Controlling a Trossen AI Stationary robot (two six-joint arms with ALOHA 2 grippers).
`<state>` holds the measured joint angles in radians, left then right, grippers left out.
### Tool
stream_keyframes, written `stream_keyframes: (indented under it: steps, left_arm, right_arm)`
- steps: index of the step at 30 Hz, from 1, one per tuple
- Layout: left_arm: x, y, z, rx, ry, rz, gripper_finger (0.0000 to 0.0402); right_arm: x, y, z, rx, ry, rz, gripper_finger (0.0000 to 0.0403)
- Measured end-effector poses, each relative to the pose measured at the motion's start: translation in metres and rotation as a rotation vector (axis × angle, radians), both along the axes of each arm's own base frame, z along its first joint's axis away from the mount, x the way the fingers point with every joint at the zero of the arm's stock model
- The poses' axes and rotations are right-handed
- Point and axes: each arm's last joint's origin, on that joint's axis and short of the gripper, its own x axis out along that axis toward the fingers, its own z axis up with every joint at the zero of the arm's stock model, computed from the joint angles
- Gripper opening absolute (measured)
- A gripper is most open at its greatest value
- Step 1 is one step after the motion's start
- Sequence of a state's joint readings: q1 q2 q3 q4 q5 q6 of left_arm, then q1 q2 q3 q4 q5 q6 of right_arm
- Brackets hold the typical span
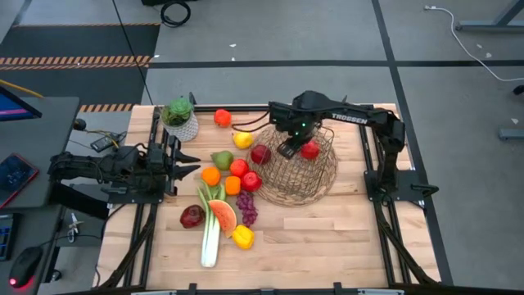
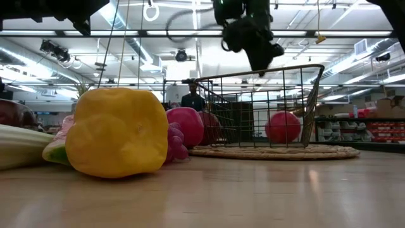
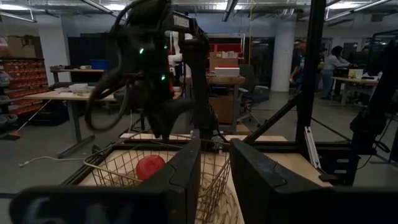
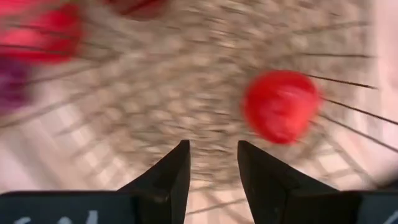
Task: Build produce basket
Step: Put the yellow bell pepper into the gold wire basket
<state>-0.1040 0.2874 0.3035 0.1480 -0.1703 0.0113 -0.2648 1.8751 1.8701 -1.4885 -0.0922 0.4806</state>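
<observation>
Now, right tool (image 1: 288, 150): fingers apart, empty, hanging over the basket.
Basket (image 1: 323, 176): directly under that tool, on the tabletop (image 1: 344, 238).
Apple (image 1: 310, 150): inside the basket, just beside the tool.
Other produce (image 1: 232, 184): outside the basket, between both tools.
Left tool (image 1: 187, 162): fingers apart, empty, well away at the tabletop edge.

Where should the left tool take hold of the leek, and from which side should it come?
Probably from above, across the leek's pale lower stalk. It lies flat and long, and that end looks free; the watermelon slice crowds its upper part on the basket's side.
</observation>
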Motion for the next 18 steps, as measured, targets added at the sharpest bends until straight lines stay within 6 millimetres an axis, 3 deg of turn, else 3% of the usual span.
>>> stream_keyframes:
  steps: [10,18]
  left_arm:
    - [0.001,0.0,-0.004,-0.049,0.042,-0.008,0.0094]
    - [-0.002,-0.001,-0.002,-0.08,0.095,-0.052,0.0094]
  right_arm:
    - [0.054,0.041,0.018,-0.038,-0.513,0.242,0.0139]
    - [0.071,0.075,0.025,-0.062,-0.686,0.329,0.0139]
